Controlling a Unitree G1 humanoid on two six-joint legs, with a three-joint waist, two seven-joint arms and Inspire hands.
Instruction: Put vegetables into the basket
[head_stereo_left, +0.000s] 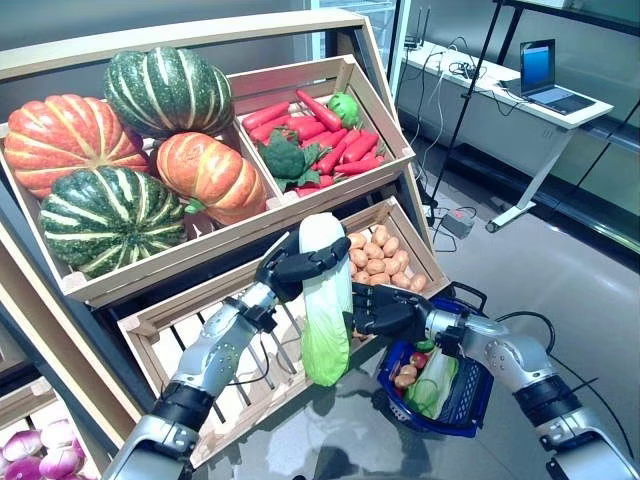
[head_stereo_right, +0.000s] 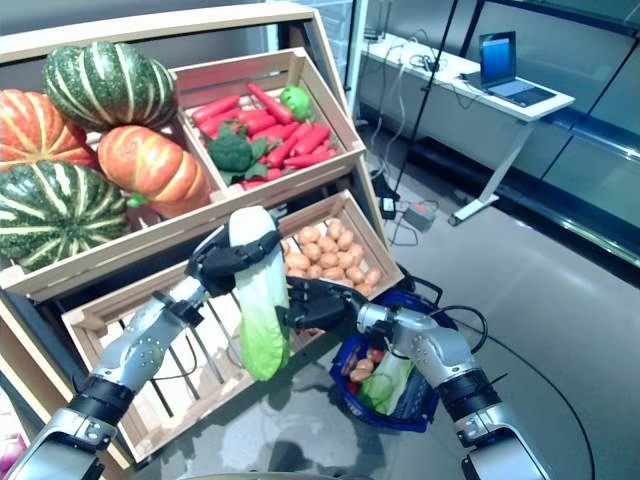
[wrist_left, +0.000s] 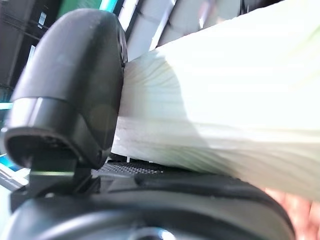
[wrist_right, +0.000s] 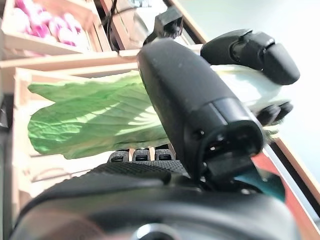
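My left hand (head_stereo_left: 295, 265) is shut on the white top end of a long napa cabbage (head_stereo_left: 325, 320), which hangs upright in front of the stand's lower crate. Its thumb (wrist_left: 70, 90) presses on the white stalk (wrist_left: 225, 100). My right hand (head_stereo_left: 390, 310) is at the cabbage's middle from the right, with the green leaf (wrist_right: 100, 120) between its thumb (wrist_right: 190, 100) and fingers. The blue basket (head_stereo_left: 470, 400) stands on the floor below the right forearm. It holds a green-white leafy vegetable (head_stereo_left: 435, 385) and small red and brown round ones.
The wooden stand (head_stereo_left: 240, 240) with slanted crates rises right behind the cabbage; a crate of small brown potatoes (head_stereo_left: 380, 258) is beside both hands. A white desk with a laptop (head_stereo_left: 545, 75) stands at the back right, across open grey floor.
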